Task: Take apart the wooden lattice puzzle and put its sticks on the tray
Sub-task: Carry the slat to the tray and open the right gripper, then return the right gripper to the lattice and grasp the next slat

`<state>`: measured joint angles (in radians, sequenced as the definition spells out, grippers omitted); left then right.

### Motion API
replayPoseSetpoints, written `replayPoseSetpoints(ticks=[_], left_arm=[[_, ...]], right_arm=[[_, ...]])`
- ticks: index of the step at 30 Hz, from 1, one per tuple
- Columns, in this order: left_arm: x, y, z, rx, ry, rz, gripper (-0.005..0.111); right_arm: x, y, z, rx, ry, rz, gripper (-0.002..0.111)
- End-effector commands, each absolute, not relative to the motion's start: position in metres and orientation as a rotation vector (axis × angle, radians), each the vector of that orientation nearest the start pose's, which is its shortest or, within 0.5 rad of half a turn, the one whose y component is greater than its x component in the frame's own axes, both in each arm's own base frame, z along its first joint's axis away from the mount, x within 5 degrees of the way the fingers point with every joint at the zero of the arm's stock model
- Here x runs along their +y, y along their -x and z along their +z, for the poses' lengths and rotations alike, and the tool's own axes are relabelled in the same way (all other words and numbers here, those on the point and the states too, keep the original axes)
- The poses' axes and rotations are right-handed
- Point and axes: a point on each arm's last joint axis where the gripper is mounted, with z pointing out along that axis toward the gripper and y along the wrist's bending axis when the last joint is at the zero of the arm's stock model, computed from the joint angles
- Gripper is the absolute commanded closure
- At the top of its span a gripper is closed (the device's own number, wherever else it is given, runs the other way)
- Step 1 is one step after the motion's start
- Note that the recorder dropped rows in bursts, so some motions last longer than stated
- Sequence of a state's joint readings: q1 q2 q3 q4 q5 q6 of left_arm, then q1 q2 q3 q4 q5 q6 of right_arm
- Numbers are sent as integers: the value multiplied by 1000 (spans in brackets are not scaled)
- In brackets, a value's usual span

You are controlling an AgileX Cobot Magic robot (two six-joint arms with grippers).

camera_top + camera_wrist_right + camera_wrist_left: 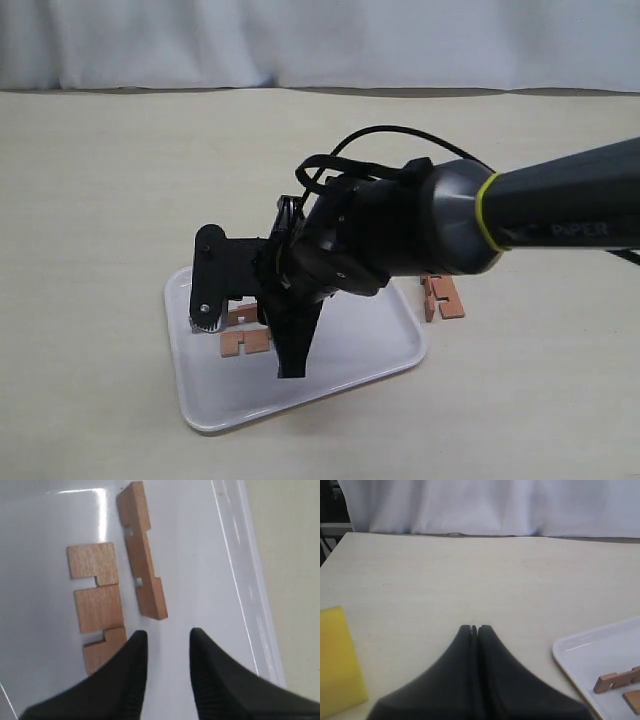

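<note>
The white tray (390, 345) lies at the table's near middle. Two loose sticks rest on it: one flat (95, 605), the other on its edge (142, 550); in the exterior view they show at the tray's left part (245, 343). My right gripper (167, 637) hangs open just above the tray's bare floor beside the flat stick, nothing between its fingers (290, 360). What is left of the wooden lattice puzzle (441, 297), a small cluster of notched sticks, sits on the table right of the tray. My left gripper (474, 628) is shut and empty over bare table, left of the tray (600, 652).
A yellow block (335, 665) lies on the table beside the left gripper. A white curtain (320, 40) closes the far edge of the table. The right arm's dark body (440, 220) hangs over the tray's right half.
</note>
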<state>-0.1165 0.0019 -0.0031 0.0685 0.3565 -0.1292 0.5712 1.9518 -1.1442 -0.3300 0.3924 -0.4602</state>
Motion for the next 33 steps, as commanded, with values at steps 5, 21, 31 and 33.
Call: replayPoseSetpoints(ticks=[5,21,31,33], left_arm=[[-4,-53,182,1831,-28,-109,107],[-4,-53,182,1831,-28,-109,107],[-4,-53,182,1828,-29,-107,107],[-4,-53,182,1828,-29,-107,107]], right_arm=[[197,-327,178,2145,1445,-199,63],[65,-349,206,2697,217,-93,63],[48,-349,152,2875,0,-35,63],[48,-349,147,2889,-38,-35,63]])
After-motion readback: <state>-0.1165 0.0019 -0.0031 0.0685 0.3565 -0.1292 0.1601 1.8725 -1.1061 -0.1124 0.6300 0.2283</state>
